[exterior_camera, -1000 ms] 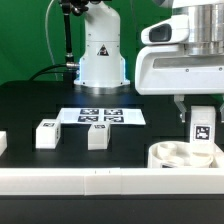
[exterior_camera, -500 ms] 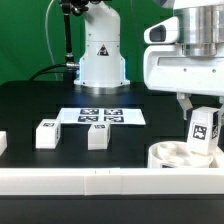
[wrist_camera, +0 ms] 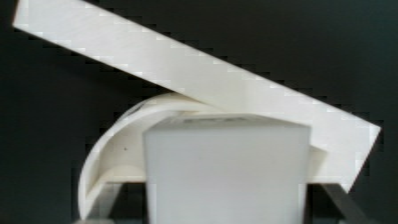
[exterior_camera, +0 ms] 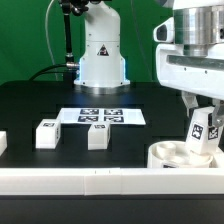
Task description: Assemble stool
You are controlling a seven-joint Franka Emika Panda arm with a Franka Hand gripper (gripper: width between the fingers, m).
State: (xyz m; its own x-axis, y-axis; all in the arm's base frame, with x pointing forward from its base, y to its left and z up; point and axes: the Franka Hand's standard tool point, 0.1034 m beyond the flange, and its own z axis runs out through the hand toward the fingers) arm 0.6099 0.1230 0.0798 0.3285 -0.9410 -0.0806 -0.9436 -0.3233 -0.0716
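My gripper (exterior_camera: pixel 203 112) is shut on a white stool leg (exterior_camera: pixel 203 132) with a black-and-white tag. It holds the leg tilted, lower end in or just above the round white seat (exterior_camera: pixel 172 156) at the exterior view's front right. In the wrist view the leg (wrist_camera: pixel 222 165) fills the space between the dark fingers of the gripper (wrist_camera: pixel 228 206), with the seat's curved rim (wrist_camera: pixel 121 135) behind it. Two more legs (exterior_camera: pixel 46 133) (exterior_camera: pixel 97 137) lie on the black table left of the seat. Whether the held leg touches a socket is hidden.
The marker board (exterior_camera: pixel 100 116) lies flat mid-table before the robot base (exterior_camera: pixel 102 55). A long white border rail (exterior_camera: pixel 80 178) runs along the front edge and crosses the wrist view diagonally (wrist_camera: pixel 196 70). Another white part (exterior_camera: pixel 3 143) shows at the far left edge.
The gripper has turned with the leg in its grip. The leg has tipped from nearly upright to tilted over the seat.
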